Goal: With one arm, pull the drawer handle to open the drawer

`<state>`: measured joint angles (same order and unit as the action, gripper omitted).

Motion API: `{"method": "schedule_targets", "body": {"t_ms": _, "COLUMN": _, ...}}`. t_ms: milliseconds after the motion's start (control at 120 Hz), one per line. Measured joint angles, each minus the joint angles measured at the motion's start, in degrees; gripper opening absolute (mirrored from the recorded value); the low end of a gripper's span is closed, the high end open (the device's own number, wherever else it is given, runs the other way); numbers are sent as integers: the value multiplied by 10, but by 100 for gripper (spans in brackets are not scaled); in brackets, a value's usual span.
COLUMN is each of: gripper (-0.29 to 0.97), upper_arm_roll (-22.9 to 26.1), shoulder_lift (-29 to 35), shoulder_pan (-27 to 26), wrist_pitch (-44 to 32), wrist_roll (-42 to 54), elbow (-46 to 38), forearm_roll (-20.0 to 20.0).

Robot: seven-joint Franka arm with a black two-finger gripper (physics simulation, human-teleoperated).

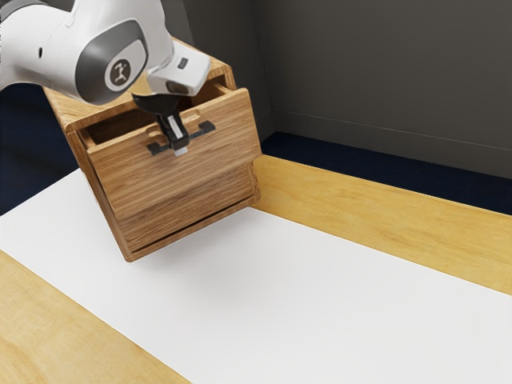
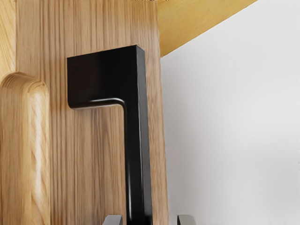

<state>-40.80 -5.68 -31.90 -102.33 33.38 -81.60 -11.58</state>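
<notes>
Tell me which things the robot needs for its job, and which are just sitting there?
For the job: hand, drawer handle, top drawer.
Just there: white mat, wooden table.

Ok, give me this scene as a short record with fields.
cabinet: wooden, standing on the white mat
top drawer: pulled partly out
handle: black bar on the drawer front
gripper: at the handle, open, bar between its fingers with a gap on one side
table: wooden, under the mat
</notes>
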Motion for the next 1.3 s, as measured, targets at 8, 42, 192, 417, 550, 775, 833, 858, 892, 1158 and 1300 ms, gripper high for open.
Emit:
{"method": "schedule_targets", "body": {"t_ms": 8, "gripper": 7, "upper_arm_roll": 0, "shoulder_lift": 0, "shoulder_pan": -1, "wrist_pitch": 0, "wrist_roll": 0, "elbow": 0, "forearm_roll": 0}}
{"method": "schedule_targets", "body": {"t_ms": 42, "gripper": 7, "upper_arm_roll": -1, "shoulder_lift": 1, "shoulder_pan": -4, "wrist_pitch": 1, "wrist_roll": -2, "elbow": -1, "forearm_roll": -1}}
{"method": "schedule_targets", "body": {"t_ms": 192, "gripper": 6, "upper_arm_roll": 0, "shoulder_lift": 4, "shoulder_pan": -18, "wrist_pitch": 5, "wrist_roll": -7, "elbow": -2, "forearm_roll": -4}}
{"method": "schedule_targets", "body": {"t_ms": 417, "gripper": 6, "upper_arm_roll": 1, "shoulder_lift": 18, "shoulder_pan": -21, "wrist_pitch": 14, "wrist_roll": -14, "elbow": -13, "forearm_roll": -8}}
{"method": "schedule_targets", "body": {"t_ms": 550, "gripper": 6, "upper_arm_roll": 0, "shoulder_lift": 21, "shoulder_pan": -31, "wrist_pitch": 19, "wrist_roll": -19, "elbow": -15, "forearm_roll": -11}}
{"method": "schedule_targets", "body": {"t_ms": 775, "gripper": 6, "upper_arm_roll": 0, "shoulder_lift": 27, "shoulder_pan": -44, "wrist_pitch": 29, "wrist_roll": -26, "elbow": -17, "forearm_roll": -13}}
{"method": "schedule_targets", "body": {"t_ms": 833, "gripper": 6, "upper_arm_roll": 1, "shoulder_lift": 29, "shoulder_pan": -47, "wrist_pitch": 31, "wrist_roll": -28, "elbow": -17, "forearm_roll": -13}}
{"method": "schedule_targets", "body": {"t_ms": 858, "gripper": 6, "upper_arm_roll": 1, "shoulder_lift": 30, "shoulder_pan": -48, "wrist_pitch": 32, "wrist_roll": -28, "elbow": -18, "forearm_roll": -13}}
{"method": "schedule_targets", "body": {"t_ms": 892, "gripper": 6, "upper_arm_roll": 1, "shoulder_lift": 30, "shoulder_pan": -49, "wrist_pitch": 33, "wrist_roll": -29, "elbow": -18, "forearm_roll": -13}}
{"method": "schedule_targets", "body": {"t_ms": 1158, "gripper": 6, "upper_arm_roll": 1, "shoulder_lift": 37, "shoulder_pan": -63, "wrist_pitch": 45, "wrist_roll": -37, "elbow": -18, "forearm_roll": -17}}
{"method": "schedule_targets", "body": {"t_ms": 1300, "gripper": 5, "upper_arm_roll": 1, "shoulder_lift": 41, "shoulder_pan": -75, "wrist_pitch": 52, "wrist_roll": -43, "elbow": -18, "forearm_roll": -26}}
